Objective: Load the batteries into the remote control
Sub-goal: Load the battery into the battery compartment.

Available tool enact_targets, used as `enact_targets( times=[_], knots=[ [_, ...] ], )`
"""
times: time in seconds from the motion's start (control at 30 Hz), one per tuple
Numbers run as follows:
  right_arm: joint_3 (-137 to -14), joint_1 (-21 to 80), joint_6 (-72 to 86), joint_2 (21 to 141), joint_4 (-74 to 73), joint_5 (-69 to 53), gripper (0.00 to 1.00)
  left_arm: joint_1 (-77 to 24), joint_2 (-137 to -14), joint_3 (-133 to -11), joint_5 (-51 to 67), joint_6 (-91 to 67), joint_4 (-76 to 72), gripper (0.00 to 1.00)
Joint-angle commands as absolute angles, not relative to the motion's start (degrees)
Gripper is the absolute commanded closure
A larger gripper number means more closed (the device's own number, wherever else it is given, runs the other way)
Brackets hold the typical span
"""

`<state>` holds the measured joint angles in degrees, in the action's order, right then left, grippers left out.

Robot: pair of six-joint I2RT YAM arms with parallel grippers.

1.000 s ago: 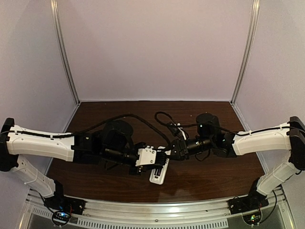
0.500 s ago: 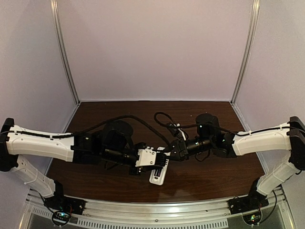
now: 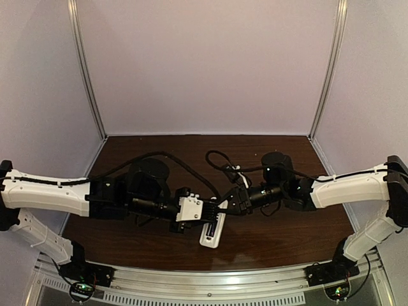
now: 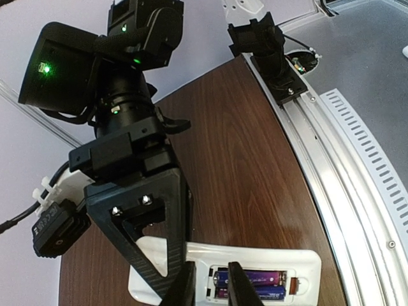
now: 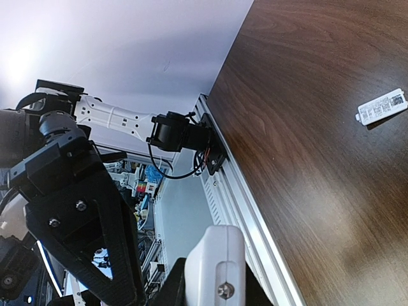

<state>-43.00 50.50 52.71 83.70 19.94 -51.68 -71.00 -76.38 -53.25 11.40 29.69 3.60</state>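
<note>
Top cam, fixed high behind the near edge, looks down wide on the table. Left wrist cam, close over the remote control, faces the right arm's base; right wrist cam faces the left arm's base. All share the table.

I log the table as dark wood grain, polished, with soft reflections. Along its near edge the rail looks like brushed metal. Held above the table: remote control, smooth white plastic; batteries, glossy purple-blue wrap.
</note>
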Motion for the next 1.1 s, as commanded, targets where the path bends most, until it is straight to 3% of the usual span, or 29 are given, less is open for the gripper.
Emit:
enact_targets(
  times=[0.0,1.07],
  knots=[
    [-44.47,51.32,52.3,83.98,21.92,-52.73,1.0,-71.17,-77.56,-52.85,10.21,30.28,2.89,0.82],
    [-46.0,51.75,52.16,82.48,22.66,-53.93,1.0,-70.72,-81.18,-50.89,13.93,29.04,2.93,0.94]
  ],
)
